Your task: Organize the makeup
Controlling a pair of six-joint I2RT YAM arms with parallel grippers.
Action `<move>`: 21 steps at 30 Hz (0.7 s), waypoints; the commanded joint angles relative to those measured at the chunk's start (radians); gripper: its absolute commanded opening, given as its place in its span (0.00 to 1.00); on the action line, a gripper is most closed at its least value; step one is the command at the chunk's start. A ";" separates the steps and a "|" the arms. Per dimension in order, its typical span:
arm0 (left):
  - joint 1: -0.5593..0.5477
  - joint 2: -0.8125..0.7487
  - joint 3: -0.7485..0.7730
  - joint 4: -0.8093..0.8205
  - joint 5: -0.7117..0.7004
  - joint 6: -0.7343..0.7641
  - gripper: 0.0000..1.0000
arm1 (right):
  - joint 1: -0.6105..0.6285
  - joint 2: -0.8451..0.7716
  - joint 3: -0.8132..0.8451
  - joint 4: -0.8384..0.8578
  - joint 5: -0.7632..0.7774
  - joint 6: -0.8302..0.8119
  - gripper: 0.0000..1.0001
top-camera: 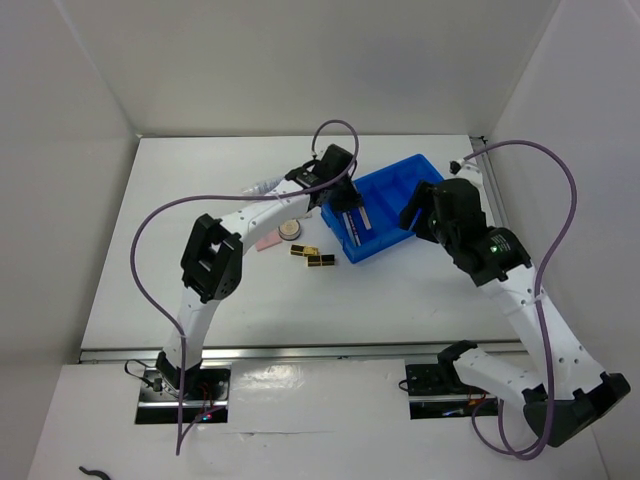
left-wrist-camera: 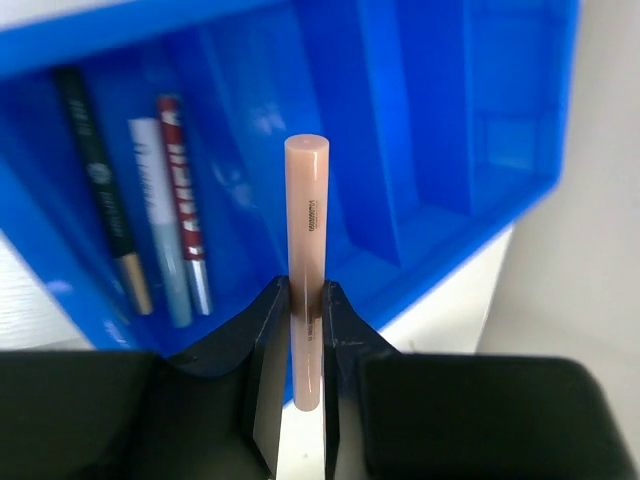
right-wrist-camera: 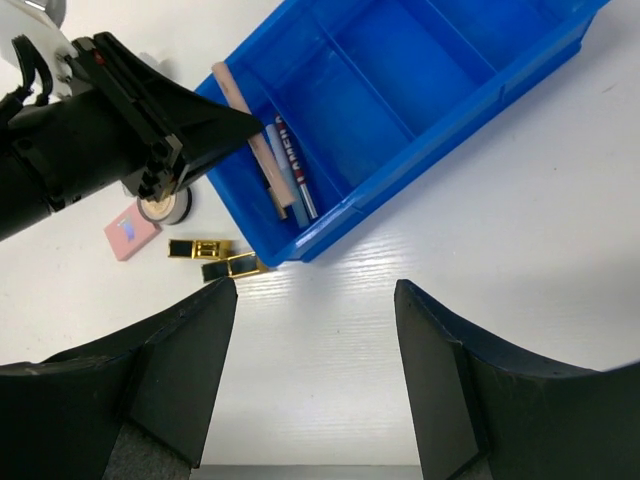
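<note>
My left gripper (left-wrist-camera: pixel 303 290) is shut on a pink stick (left-wrist-camera: pixel 306 250), which it holds over the left compartment of the blue bin (left-wrist-camera: pixel 420 120). In that compartment lie a black pencil (left-wrist-camera: pixel 100 190), a clear tube (left-wrist-camera: pixel 160 230) and a red-and-silver tube (left-wrist-camera: pixel 185 200). On the table left of the bin sit a round beige compact (right-wrist-camera: pixel 165 207), a pink square pad (right-wrist-camera: pixel 131 233) and two black-gold cases (right-wrist-camera: pixel 198 247) (right-wrist-camera: pixel 233 266). My right gripper (right-wrist-camera: pixel 315 288) hangs open over bare table in front of the bin, holding nothing.
The blue bin (top-camera: pixel 400 180) stands at the back right of the white table, with dividers inside. White walls close in the table on three sides. Purple cables loop over both arms.
</note>
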 commanded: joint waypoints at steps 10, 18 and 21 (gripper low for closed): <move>0.005 0.021 0.012 -0.114 -0.135 -0.087 0.43 | -0.016 0.102 0.013 0.025 -0.014 -0.071 0.73; 0.005 -0.023 0.013 -0.114 -0.101 -0.024 0.88 | -0.025 0.167 0.041 0.056 -0.106 -0.127 0.73; 0.005 -0.082 0.036 -0.157 -0.101 0.025 0.90 | -0.025 0.188 0.017 0.091 -0.193 -0.165 0.73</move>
